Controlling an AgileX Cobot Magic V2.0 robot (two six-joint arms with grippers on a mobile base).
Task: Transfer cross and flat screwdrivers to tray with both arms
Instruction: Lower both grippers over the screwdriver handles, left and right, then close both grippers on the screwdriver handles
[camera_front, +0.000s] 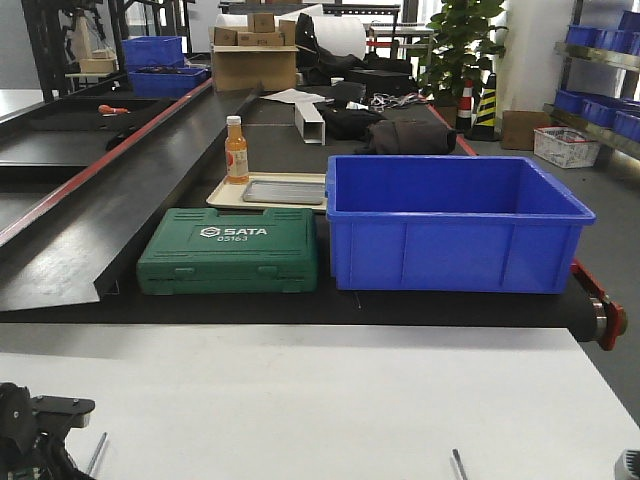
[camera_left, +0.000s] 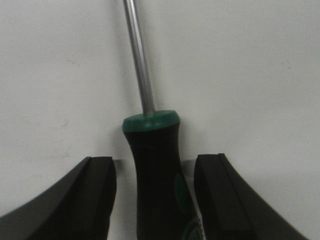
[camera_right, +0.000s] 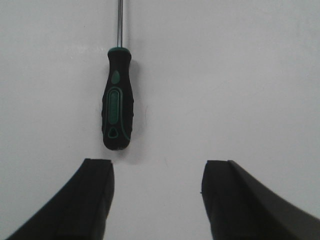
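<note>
Our left pincer (camera_left: 156, 170) sits spread astride the left screwdriver (camera_left: 152, 145). Our right pincer (camera_right: 157, 172) is spread too, the right screwdriver (camera_right: 118, 107) just ahead on the table (camera_right: 225, 75).

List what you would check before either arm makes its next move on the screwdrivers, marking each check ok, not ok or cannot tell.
1. The left tool is open: ok, there are gaps either side of the handle.
2. The left screwdriver sits between its jaws: ok.
3. The right tool is open: ok.
4. The right screwdriver sits between its jaws: not ok, it lies ahead of them and off-centre.
5. Which tip is cross and which is flat: cannot tell, the tips are out of frame or too small.
6. A low path to the tray: not ok, the green case stands in front of it.
</note>
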